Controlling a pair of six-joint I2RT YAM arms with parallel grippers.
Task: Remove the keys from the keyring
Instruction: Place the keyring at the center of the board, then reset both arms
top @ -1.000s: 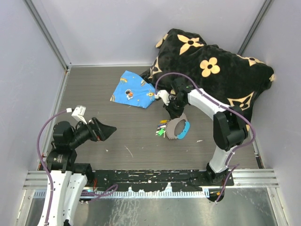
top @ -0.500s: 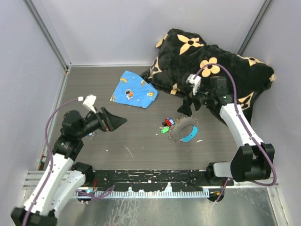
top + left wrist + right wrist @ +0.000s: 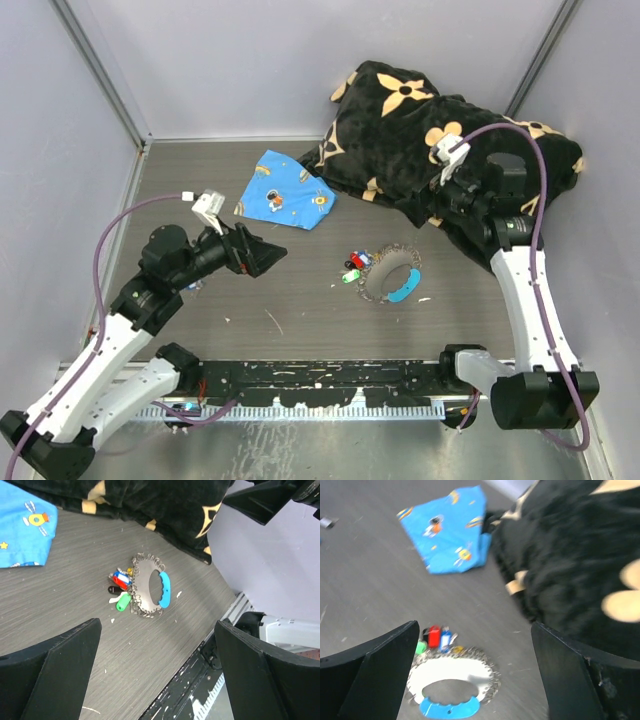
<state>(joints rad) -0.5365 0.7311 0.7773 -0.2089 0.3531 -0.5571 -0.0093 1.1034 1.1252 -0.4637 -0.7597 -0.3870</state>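
Our left hand (image 3: pixel 264 254) and right hand (image 3: pixel 422 208) are wide open and empty, so we should hold the keyring (image 3: pixel 404 289) down and slide the keys (image 3: pixel 352 268) off slowly.

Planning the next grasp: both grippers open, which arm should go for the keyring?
Probably left. The left gripper points at the keys and keyring, framing them between its fingers; the right gripper hangs farther back, over the black blanket.
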